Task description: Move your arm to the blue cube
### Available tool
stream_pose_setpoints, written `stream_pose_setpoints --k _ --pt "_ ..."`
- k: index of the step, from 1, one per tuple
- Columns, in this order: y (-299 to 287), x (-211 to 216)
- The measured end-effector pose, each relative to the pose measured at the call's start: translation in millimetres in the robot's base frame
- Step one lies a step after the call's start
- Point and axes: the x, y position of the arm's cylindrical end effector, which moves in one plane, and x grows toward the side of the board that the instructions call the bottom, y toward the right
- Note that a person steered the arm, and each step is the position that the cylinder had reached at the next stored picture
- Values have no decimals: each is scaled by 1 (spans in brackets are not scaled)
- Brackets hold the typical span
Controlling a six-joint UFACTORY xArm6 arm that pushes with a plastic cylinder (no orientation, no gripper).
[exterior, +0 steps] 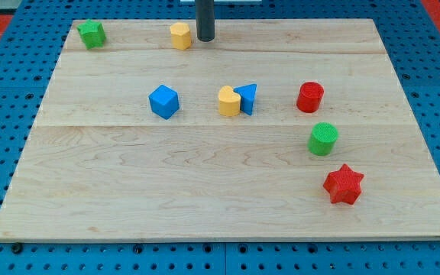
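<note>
The blue cube (163,101) sits left of the board's middle. My tip (205,38) is near the view's top edge, just right of a yellow hexagonal block (180,36). The tip is well above and a little to the right of the blue cube, apart from it. A yellow heart-shaped block (228,101) and a blue triangular block (247,98) touch each other to the right of the cube.
A green block (92,33) lies at the board's top left corner. A red cylinder (310,97), a green cylinder (324,139) and a red star (344,184) stand on the right side. The wooden board (128,198) rests on a blue pegboard.
</note>
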Motion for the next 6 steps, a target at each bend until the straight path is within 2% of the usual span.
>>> stream_pose_setpoints --k 2,3,4,5,6 --pt "-33 0" --pt "-20 1" --pt "-7 47" --pt "-98 88" --pt "-128 149"
